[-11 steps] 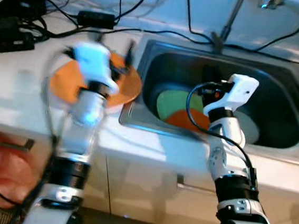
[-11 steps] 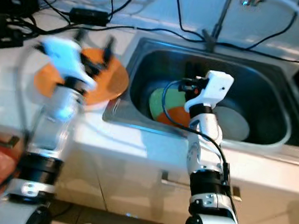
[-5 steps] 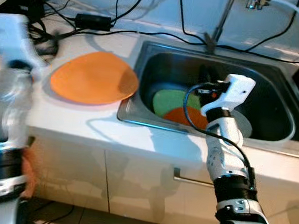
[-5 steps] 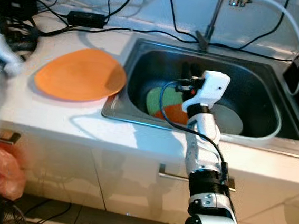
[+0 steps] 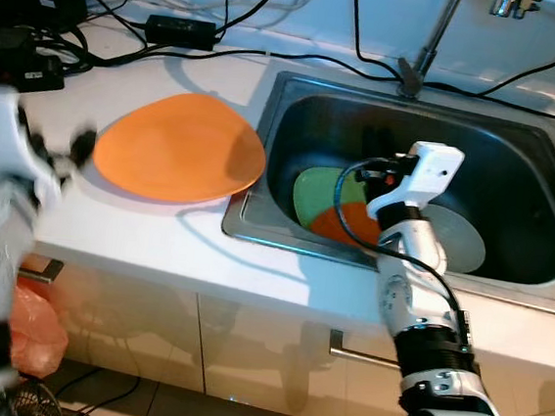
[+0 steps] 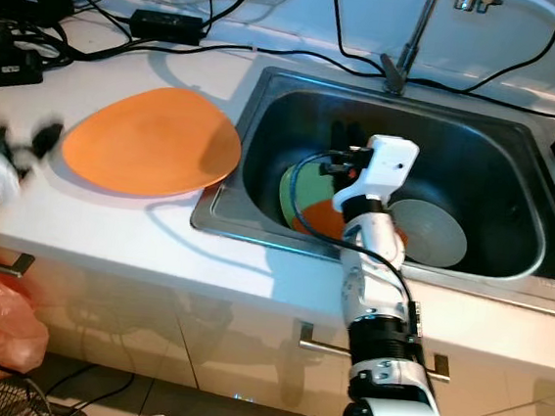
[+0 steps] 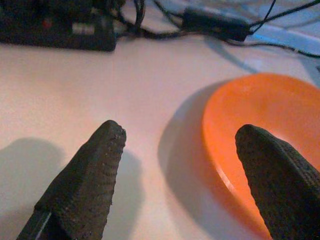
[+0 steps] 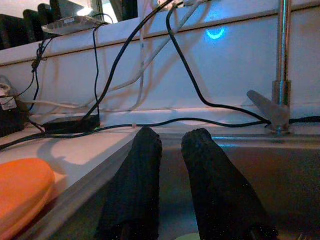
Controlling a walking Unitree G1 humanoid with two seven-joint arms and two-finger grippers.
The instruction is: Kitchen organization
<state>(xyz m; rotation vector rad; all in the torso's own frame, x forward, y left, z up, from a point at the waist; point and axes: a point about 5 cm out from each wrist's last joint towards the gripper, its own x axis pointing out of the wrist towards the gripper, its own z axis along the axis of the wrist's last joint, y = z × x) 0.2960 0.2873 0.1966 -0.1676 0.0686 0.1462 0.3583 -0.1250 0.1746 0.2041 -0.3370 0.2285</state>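
Observation:
A large orange plate (image 5: 180,148) lies flat on the white counter (image 5: 156,245), just left of the steel sink (image 5: 536,277). My left gripper (image 7: 181,131) is open and holds nothing; it hovers low over the counter beside the plate's left rim, blurred in the left eye view (image 5: 53,142). Inside the sink lie a green plate (image 5: 318,192), a smaller orange plate (image 5: 350,223) and a grey plate (image 5: 461,240), overlapping. My right gripper (image 8: 172,145) hangs over the sink's left part above the green plate, fingers together with nothing between them.
Black cables and a power adapter (image 5: 179,31) run along the back of the counter, with black devices (image 5: 18,45) at the back left. The faucet (image 5: 425,55) rises behind the sink. A red bag (image 5: 38,323) sits on the floor below.
My left arm has swung off the orange plate, out to the left and down beside its rim. The plate stays on the counter. The right arm holds its place over the sink.

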